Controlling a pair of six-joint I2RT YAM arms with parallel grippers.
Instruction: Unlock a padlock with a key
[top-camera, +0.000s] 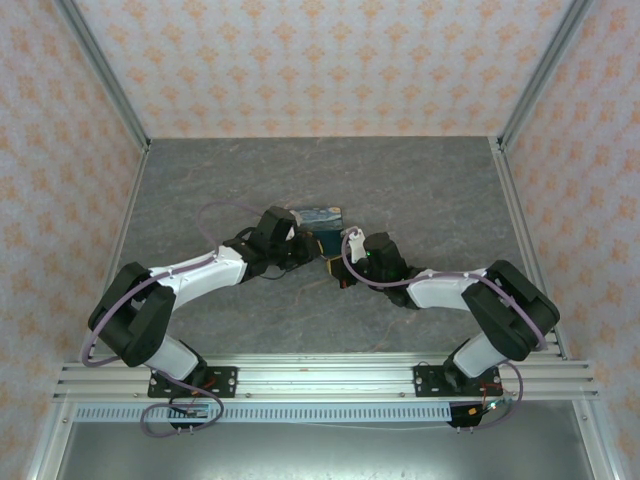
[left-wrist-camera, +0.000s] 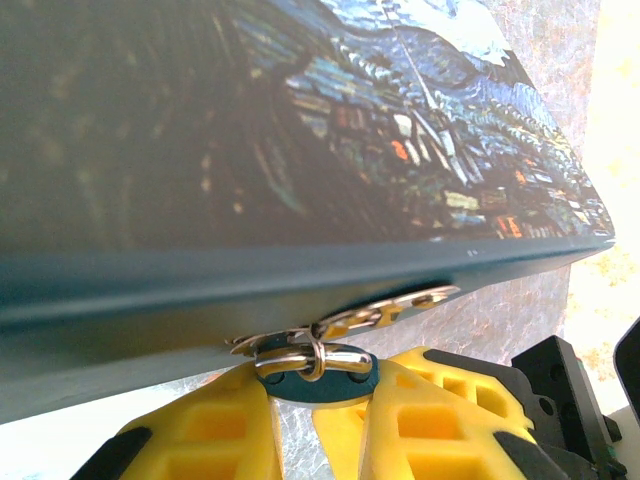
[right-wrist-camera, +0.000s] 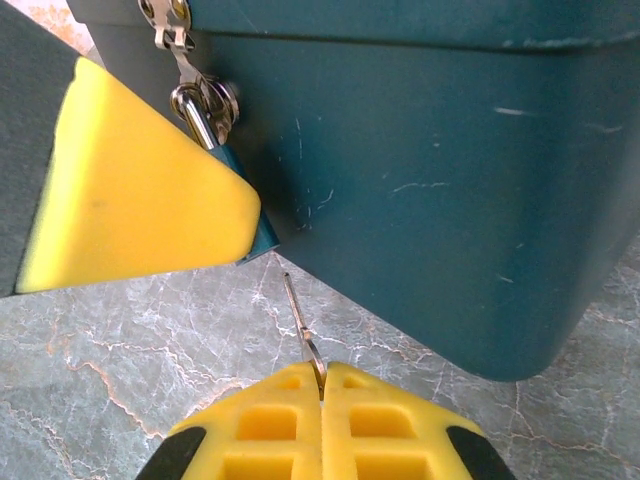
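Observation:
The tiny blue-green padlock (left-wrist-camera: 322, 388) hangs by its silver shackle from the hasp of the painted tin box (left-wrist-camera: 300, 130). My left gripper (left-wrist-camera: 310, 405) is shut on the padlock's body, its yellow fingers (left-wrist-camera: 215, 430) on either side. In the right wrist view the padlock (right-wrist-camera: 262, 238) peeks out behind the left gripper's yellow finger (right-wrist-camera: 130, 200). My right gripper (right-wrist-camera: 322, 378) is shut on a thin metal key (right-wrist-camera: 298, 318). The key's tip points up at the padlock's underside, a short gap away. From above, both grippers (top-camera: 305, 248) (top-camera: 340, 268) meet just in front of the box (top-camera: 320, 215).
The box's dark teal side wall (right-wrist-camera: 430, 170) rises close to the right of the key. Grey marbled table surface (top-camera: 400, 190) surrounds the box, bounded by patterned walls with metal frame posts (top-camera: 105, 75).

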